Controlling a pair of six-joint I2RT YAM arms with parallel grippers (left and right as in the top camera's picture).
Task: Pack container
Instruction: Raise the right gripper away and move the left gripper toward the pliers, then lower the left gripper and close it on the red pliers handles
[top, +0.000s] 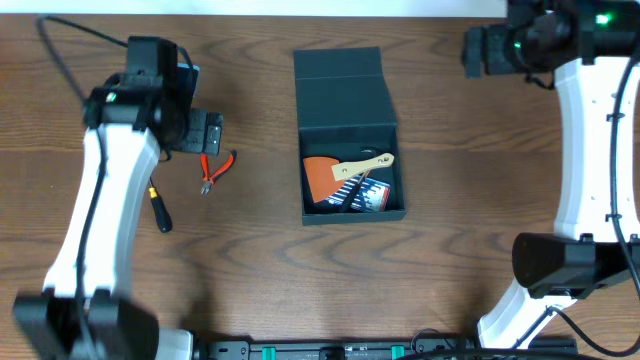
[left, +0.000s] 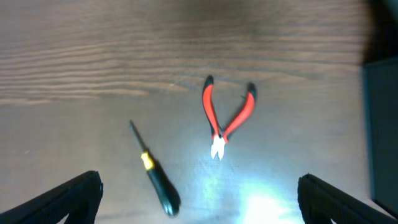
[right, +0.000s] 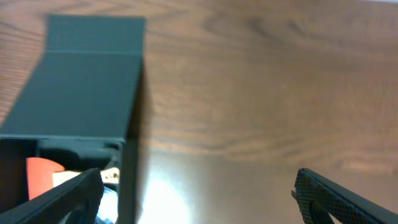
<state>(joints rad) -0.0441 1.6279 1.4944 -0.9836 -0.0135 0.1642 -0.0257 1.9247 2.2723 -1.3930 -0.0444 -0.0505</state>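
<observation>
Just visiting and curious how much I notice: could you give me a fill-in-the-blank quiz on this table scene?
The container stands with its lid ___. The cutters beside the screwdriver have ___ handles. Both tools lie on the wooden ___, not inside the box. Missing words: open, red, table.
</observation>
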